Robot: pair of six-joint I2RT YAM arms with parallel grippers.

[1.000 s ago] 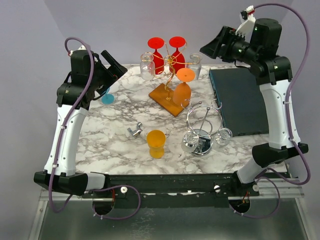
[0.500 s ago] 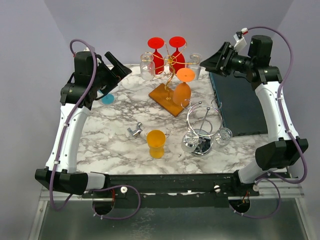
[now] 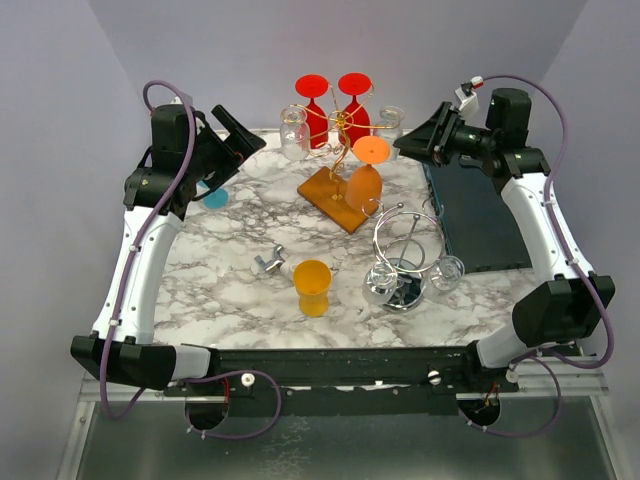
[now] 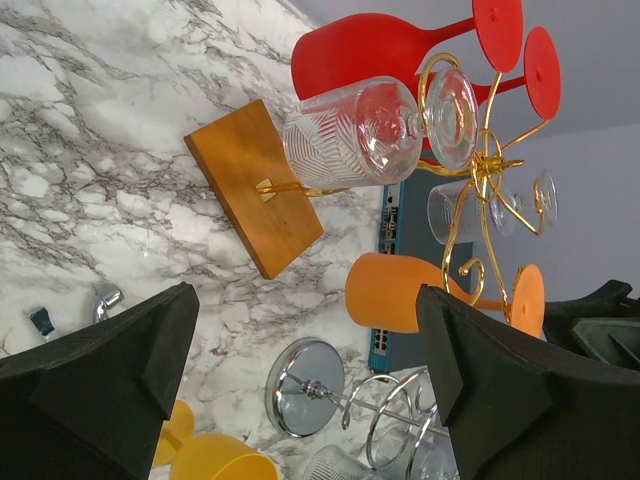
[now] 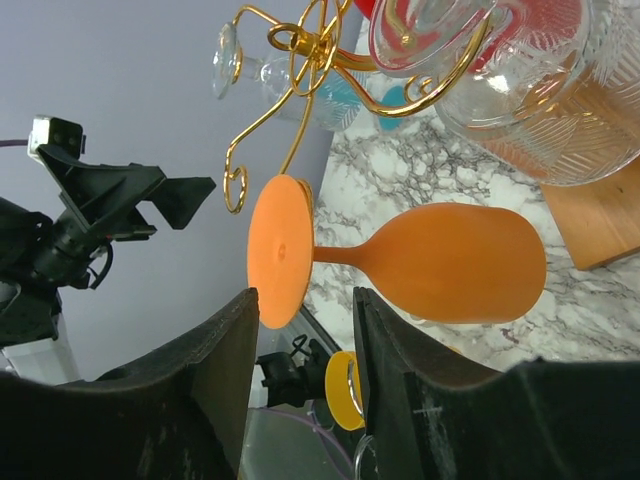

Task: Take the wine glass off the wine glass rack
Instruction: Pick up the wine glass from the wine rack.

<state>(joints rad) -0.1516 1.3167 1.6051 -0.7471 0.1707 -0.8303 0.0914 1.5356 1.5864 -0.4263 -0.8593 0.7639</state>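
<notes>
Right arm has swung down and in from the far 2 o'clock corner; right gripper (image 3: 405,142) now sits just beside the wine glass rack (image 3: 322,188), on its 3 o'clock side, nose pointing at the hanging glasses; a second back it stood higher and well clear of the rack.

Its jaws have drawn in to roughly half spread since then; still a clear gap between the fingers (image 5: 225,390), nothing in it, nothing touched.

Right wrist view: orange wine glass (image 5: 450,262) lies dead ahead past the finger gap, foot nearest, stem and bowl running off toward 3 o'clock; a clear cut glass (image 5: 530,90) looms at 1 o'clock, much nearer the lens.

Judgement: approach step only; the closing looks like a pre-set for a thin stem, and the orange glass is the likely pick, though the clear one cannot be ruled out.

Orange wine glass (image 3: 364,187) hangs inverted from the rack's 5 o'clock arm, above the wooden base; not yet lifted off.

Left gripper (image 3: 240,135) hovers at the rack's 9 o'clock, well apart from it, jaws fully spread and empty; the left arm has shifted only a little compared with the earlier frame.

Bench (image 3: 230,250) contents unmoved across the frames.
</notes>
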